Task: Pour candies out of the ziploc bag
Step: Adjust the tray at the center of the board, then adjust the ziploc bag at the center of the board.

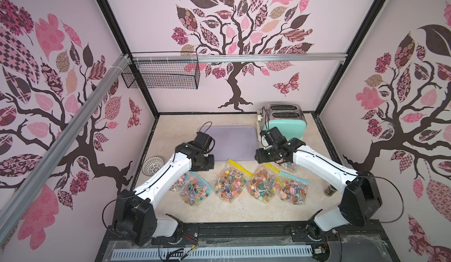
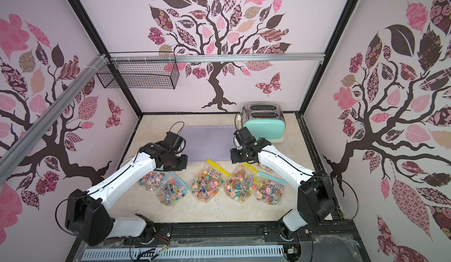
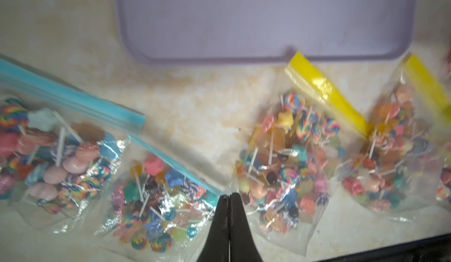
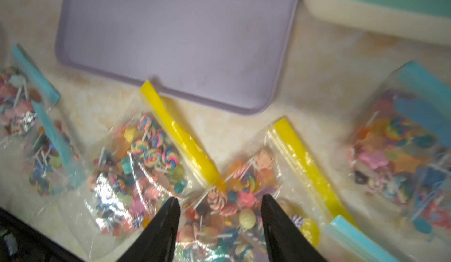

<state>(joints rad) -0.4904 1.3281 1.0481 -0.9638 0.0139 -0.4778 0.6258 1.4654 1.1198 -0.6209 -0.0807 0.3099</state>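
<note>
Several clear ziploc bags full of candies point(image 4: 156, 151) lie in a row on the table in both top views. Some have yellow zip strips point(image 1: 230, 183), others blue ones point(image 1: 194, 191). My left gripper point(image 3: 229, 196) is shut with nothing visible between its fingers. It hangs over the gap between a blue-zip bag point(image 3: 158, 199) and a yellow-zip bag point(image 3: 280, 170). My right gripper point(image 4: 220, 202) is open above another yellow-zip bag point(image 4: 231, 214), whose candies show between the fingers. In the top views both grippers show dark at the ends of the arms.
A flat purple tray point(image 1: 231, 141) lies just behind the bags. A mint toaster point(image 1: 283, 124) stands at the back right. A small white basket point(image 1: 152, 165) sits at the left wall and a dark jar point(image 1: 329, 190) near the right arm. A wire basket point(image 1: 161, 75) hangs on the back wall.
</note>
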